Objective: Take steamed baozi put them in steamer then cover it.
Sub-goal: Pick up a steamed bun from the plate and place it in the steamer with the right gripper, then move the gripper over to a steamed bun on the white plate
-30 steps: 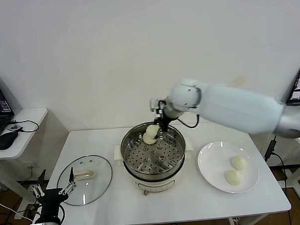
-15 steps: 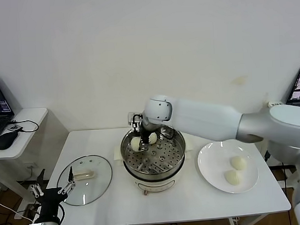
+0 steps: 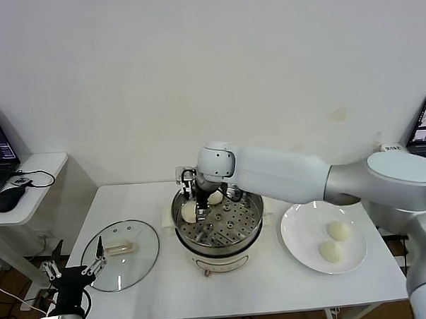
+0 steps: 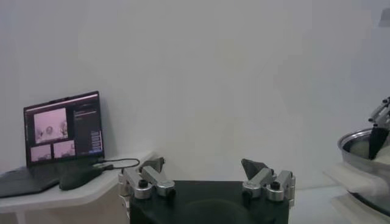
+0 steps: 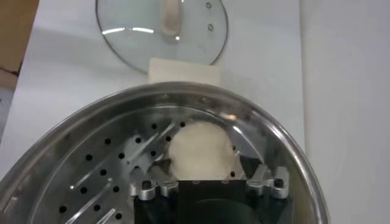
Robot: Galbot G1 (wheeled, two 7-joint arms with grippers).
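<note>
The steamer [image 3: 252, 216] is a shiny steel pot with a perforated tray, on a white base at the table's middle. My right gripper [image 3: 198, 207] is down inside it at its left side. In the right wrist view my right gripper [image 5: 202, 168] is open, with one cream-white baozi [image 5: 200, 152] resting on the tray between the fingers; the same bun shows in the head view [image 3: 188, 213]. A second baozi [image 3: 215, 197] lies at the steamer's back. Two more baozi [image 3: 338, 230] [image 3: 330, 251] lie on the white plate [image 3: 301, 230]. My left gripper [image 3: 74, 272] is parked low at the left, open and empty.
The flat glass lid [image 3: 122, 254] lies on the table left of the steamer; it also shows in the right wrist view [image 5: 161, 27]. A side table with a laptop and a mouse [image 3: 8, 199] stands at the far left. The wall is close behind.
My right gripper has carried the baozi from above the steamer's back rim leftward and down onto the tray at the left side. The left arm has not moved.
</note>
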